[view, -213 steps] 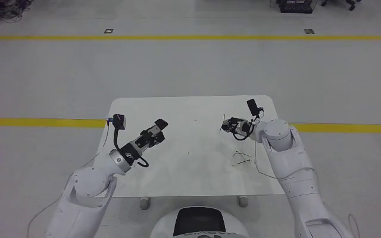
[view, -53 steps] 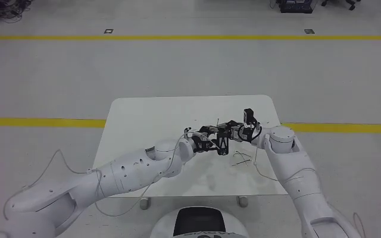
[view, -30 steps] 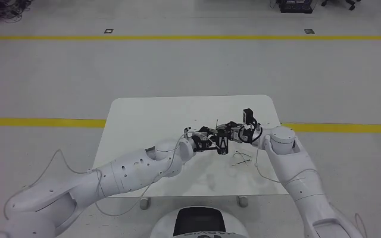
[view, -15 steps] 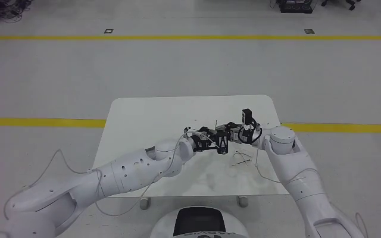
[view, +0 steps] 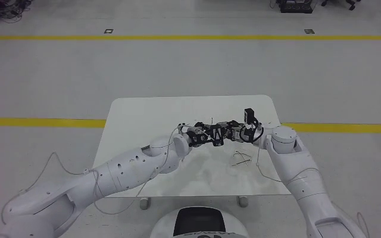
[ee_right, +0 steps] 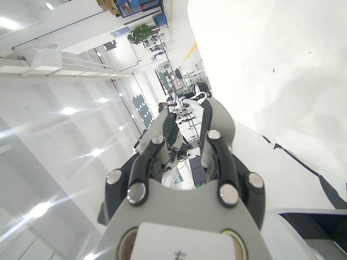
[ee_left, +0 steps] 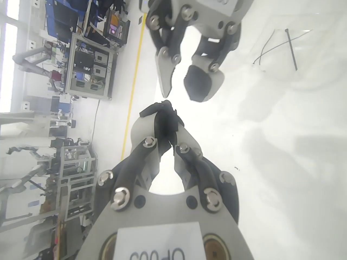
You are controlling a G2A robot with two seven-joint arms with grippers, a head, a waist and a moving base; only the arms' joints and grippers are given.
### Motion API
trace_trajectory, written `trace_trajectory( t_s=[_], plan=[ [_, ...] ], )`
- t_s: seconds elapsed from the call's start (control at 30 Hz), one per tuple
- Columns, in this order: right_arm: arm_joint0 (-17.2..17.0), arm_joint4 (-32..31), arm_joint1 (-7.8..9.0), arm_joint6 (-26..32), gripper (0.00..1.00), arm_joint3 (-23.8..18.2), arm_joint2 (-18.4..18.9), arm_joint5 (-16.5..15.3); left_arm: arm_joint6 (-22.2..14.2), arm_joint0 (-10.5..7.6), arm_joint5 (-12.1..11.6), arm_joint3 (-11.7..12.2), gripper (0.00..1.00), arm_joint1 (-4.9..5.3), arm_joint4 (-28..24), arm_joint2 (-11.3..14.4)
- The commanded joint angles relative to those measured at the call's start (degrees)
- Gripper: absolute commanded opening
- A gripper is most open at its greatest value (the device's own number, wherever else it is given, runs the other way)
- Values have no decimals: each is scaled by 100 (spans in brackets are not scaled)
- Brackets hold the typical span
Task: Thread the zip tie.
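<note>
Two grippers faced each other tip to tip above the middle of the worktop [view: 149, 119], nearly touching. Left gripper [ee_left: 162, 114]: pinched shut, apparently on the zip tie [view: 209, 122], a thin dark strand standing upright just beside its tips in the top view; the hold itself was too small to confirm. Right gripper [ee_left: 181, 93]: fingers parted by a narrow gap, nothing seen between them. The strand's long axis ran crosswise to the line joining the two grippers, and the right gripper, directly opposite, was opening to let go of it, having handed it to the left gripper. Spare ties [ee_left: 291, 49] lay flat on the worktop near the right arm.
</note>
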Motion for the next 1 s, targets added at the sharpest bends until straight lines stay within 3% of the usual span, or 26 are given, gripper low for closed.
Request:
trace_trajectory(
  t_s=[0.0, 0.2, 0.3, 0.5, 0.57, 0.67, 0.83, 0.97],
  plan=[
    [-24, -42, 25, -24, 100, -26, 44, -51, 134, 111, -38, -38, 0, 99, -275, -248],
    [-109, -44, 83, -102, 100, -129, 184, -246, 566, 454, -583, -90, 0, 424, -1135, -978],
    [-117, -23, 85, -126, 100, -149, 194, -260, 728, 565, -765, -160, 0, 541, -1007, -1197],
    [-117, -23, 85, -126, 100, -149, 194, -260, 728, 565, -765, -160, 0, 541, -1007, -1197],
    [-160, -1, 80, -217, 100, -193, 179, -319, 869, 694, -703, -76, 0, 524, -1571, -1316],
    [-233, -33, 101, -272, 100, -283, 214, -510, 898, 739, -749, 79, 0, 503, -2407, -1576],
    [-270, 251, 172, 283, 100, -155, 451, -849, 676, 748, -1561, 279, 0, 479, -4098, -1889],
    [-214, 624, 213, 902, 100, 131, 592, -1104, 388, 698, -1561, 150, 0, 498, -5083, -1766]
  ],
)
